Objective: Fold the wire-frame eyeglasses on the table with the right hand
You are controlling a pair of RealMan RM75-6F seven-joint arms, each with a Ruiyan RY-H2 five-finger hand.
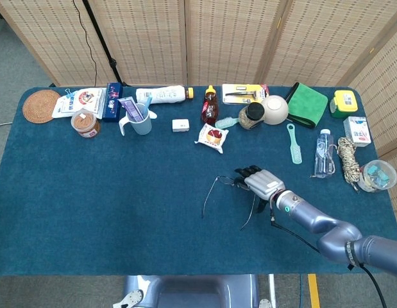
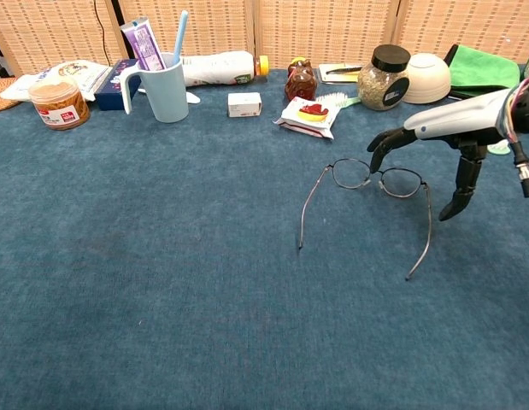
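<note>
The wire-frame eyeglasses (image 1: 231, 185) lie unfolded on the blue table, lenses toward the far side and both temples pointing at the near edge; the chest view shows the eyeglasses (image 2: 377, 178) whole. My right hand (image 1: 263, 181) hangs over their right end, holding nothing. In the chest view the right hand (image 2: 439, 128) arches above the right lens, its fingertips (image 2: 377, 152) curled down close to the bridge and the thumb pointing down just outside the right hinge. Whether a fingertip touches the frame I cannot tell. The left hand does not show.
A snack packet (image 1: 211, 136), a spice jar (image 1: 252, 115), a white bowl (image 1: 274, 109) and a sauce bottle (image 1: 210, 106) stand behind the glasses. A teal brush (image 1: 294, 144) and a water bottle (image 1: 322, 153) lie to the right. A blue cup (image 1: 139, 119) stands far left.
</note>
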